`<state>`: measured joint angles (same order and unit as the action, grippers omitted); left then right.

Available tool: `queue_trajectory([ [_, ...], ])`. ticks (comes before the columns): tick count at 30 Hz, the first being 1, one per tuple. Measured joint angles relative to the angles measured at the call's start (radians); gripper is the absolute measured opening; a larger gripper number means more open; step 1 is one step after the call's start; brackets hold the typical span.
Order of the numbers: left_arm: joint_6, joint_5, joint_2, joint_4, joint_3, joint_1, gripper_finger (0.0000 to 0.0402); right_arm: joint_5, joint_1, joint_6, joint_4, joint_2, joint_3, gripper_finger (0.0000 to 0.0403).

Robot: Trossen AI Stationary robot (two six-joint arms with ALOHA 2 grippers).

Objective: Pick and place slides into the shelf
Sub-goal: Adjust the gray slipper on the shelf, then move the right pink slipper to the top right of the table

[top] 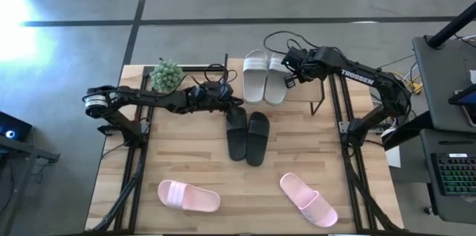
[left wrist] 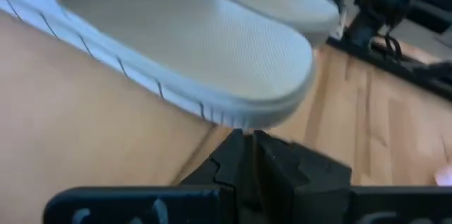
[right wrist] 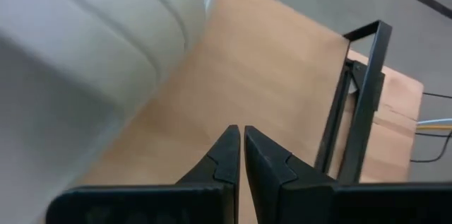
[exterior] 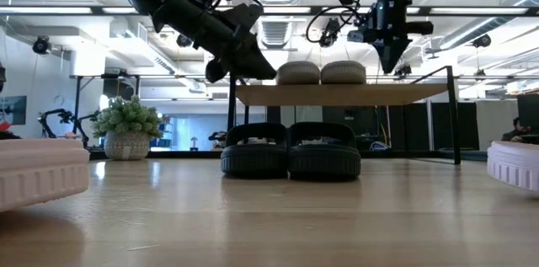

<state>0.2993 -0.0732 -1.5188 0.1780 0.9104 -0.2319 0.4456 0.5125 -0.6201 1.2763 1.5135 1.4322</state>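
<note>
Pink pair (top: 189, 196): nearest, one slide at 7 o'clock on the table, its mate (top: 308, 199) at 5 o'clock, well apart.
Black pair (top: 248, 136): centre, side by side, toes just in front of the shelf (top: 316, 96).
Grey-white pair (top: 264, 77): on the shelf's top board, 12 o'clock.
Left gripper (top: 239, 103): closed, empty, beside the pale heels.
Right gripper (top: 289, 82): closed, empty, just beside the pale pair, at 1 o'clock.

In the low view both pink slides (exterior: 38, 174) are cut off by the picture's side edges. The shelf's (top: 316, 91) top board is largely hidden from above by the white pair (top: 265, 76) and the right arm. In the right wrist view one white slide (right wrist: 92, 47) is blurred and cut off by the edge.
</note>
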Motion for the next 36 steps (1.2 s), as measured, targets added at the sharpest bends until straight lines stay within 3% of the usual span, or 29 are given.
queue_trajectory([
  [8,-0.015,0.097,0.024,-0.088,-0.024,0.061,0.0018,-0.077,-0.153,-0.019,0.06,-0.092,0.0,0.0012],
  [14,-0.104,0.14,0.073,-0.116,-0.056,0.163,0.0018,-0.136,-0.4,-0.099,0.059,-0.175,0.0,0.0012],
  [18,-0.132,0.146,0.095,-0.137,-0.06,0.211,0.0018,-0.149,-0.584,-0.336,0.086,-0.188,0.001,0.0013],
  [23,-0.13,0.165,0.095,-0.136,-0.06,0.229,0.0018,-0.244,-0.775,-0.688,0.135,-0.14,-0.009,0.0013],
  [29,-0.13,0.161,0.095,-0.137,-0.062,0.228,0.0018,-0.448,-0.957,-1.045,0.135,-0.035,-0.026,0.0023],
  [36,-0.162,0.161,0.095,-0.144,-0.067,0.228,0.0018,-0.739,-1.099,-1.314,0.103,0.108,-0.027,0.01],
])
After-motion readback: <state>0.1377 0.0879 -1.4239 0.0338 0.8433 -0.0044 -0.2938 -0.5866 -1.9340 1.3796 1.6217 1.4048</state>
